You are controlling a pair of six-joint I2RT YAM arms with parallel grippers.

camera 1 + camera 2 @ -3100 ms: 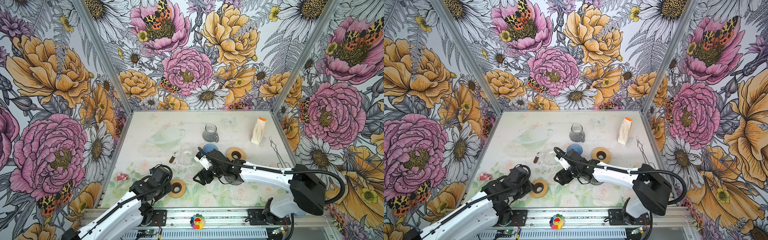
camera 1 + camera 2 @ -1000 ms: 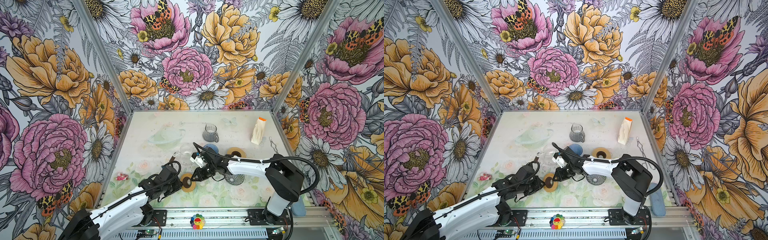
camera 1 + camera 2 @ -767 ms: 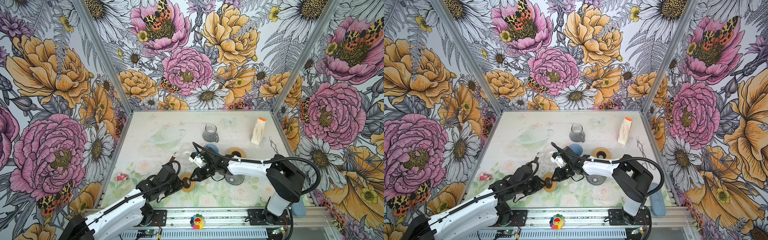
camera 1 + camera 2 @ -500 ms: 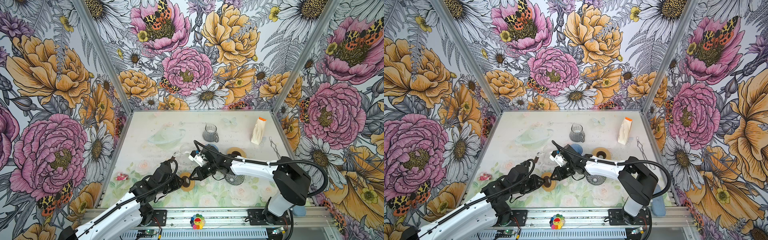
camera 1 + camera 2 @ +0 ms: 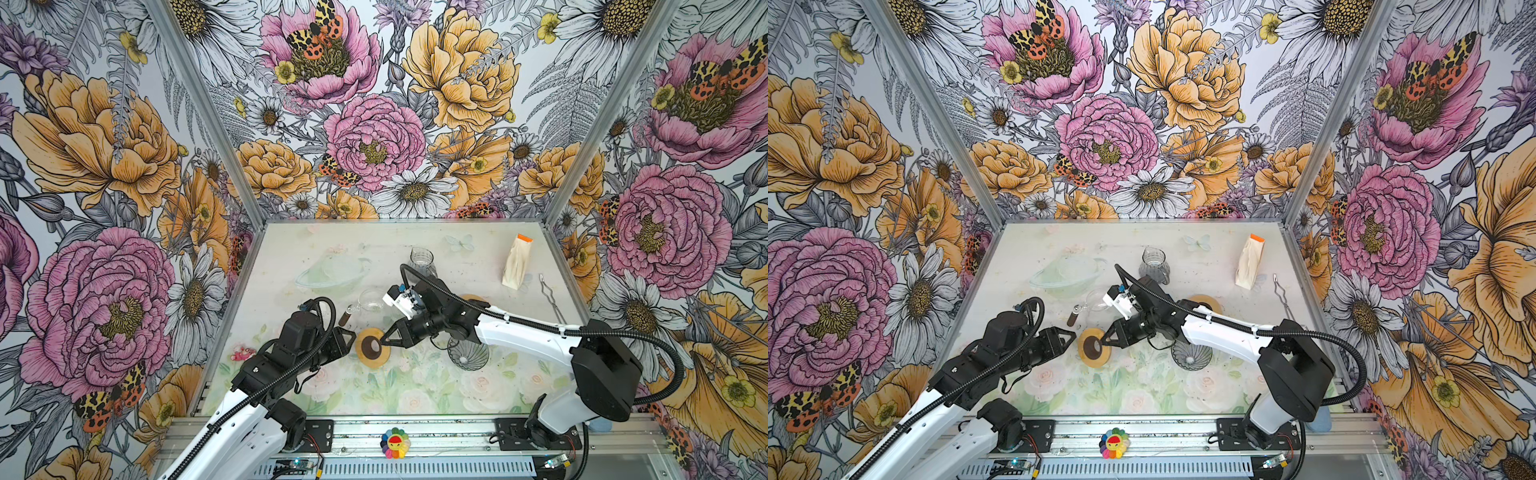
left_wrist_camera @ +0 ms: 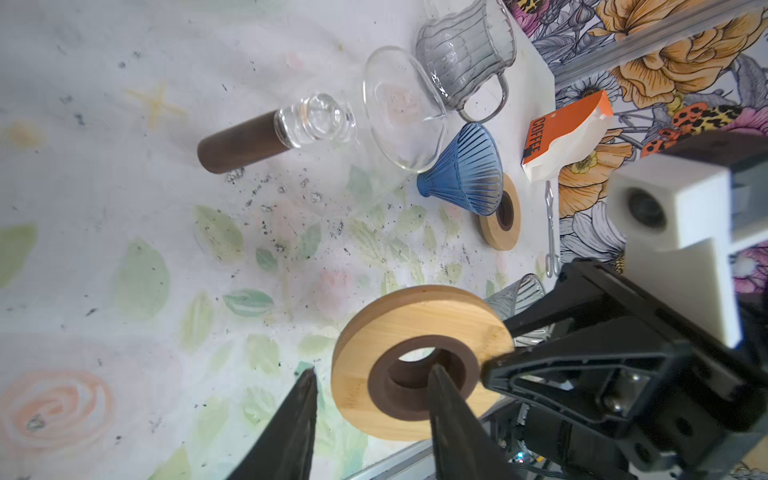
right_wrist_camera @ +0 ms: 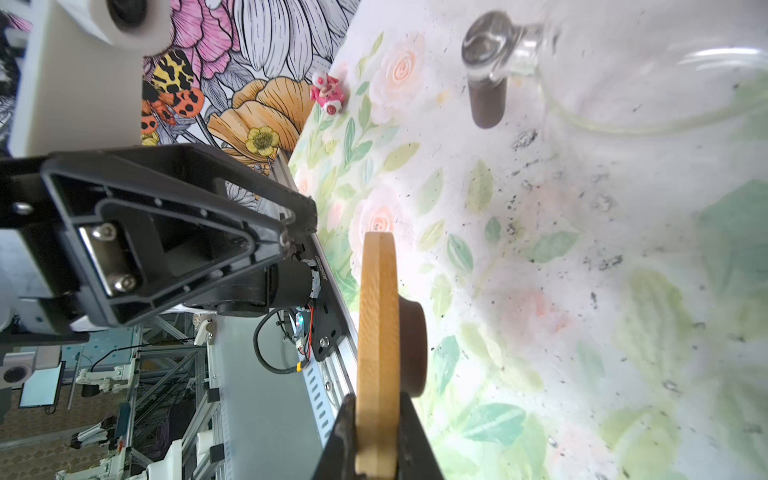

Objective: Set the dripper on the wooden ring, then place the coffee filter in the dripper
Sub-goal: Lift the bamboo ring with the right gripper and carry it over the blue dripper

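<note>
the right pincer (image 7: pixel 376 405) is gripping the wooden ring (image 5: pixel 376 360) by its rim, holding it on edge above the desk (image 5: pixel 415 395); only the finger ends are showing in the right wrist view. the left pincer (image 6: pixel 372 374) is standing open just beside the ring's opposite rim, one finger crossing in front of the hole. whether it is touching is hard to tell. the grey ribbed dripper (image 5: pixel 468 356) is sitting on the desk near the ring, partly hidden under the right arm. the blue cone (image 6: pixel 461 170) is lying farther beyond the ring, hidden behind that arm in both top views. the coffee filter itself is too hard to make out.
</note>
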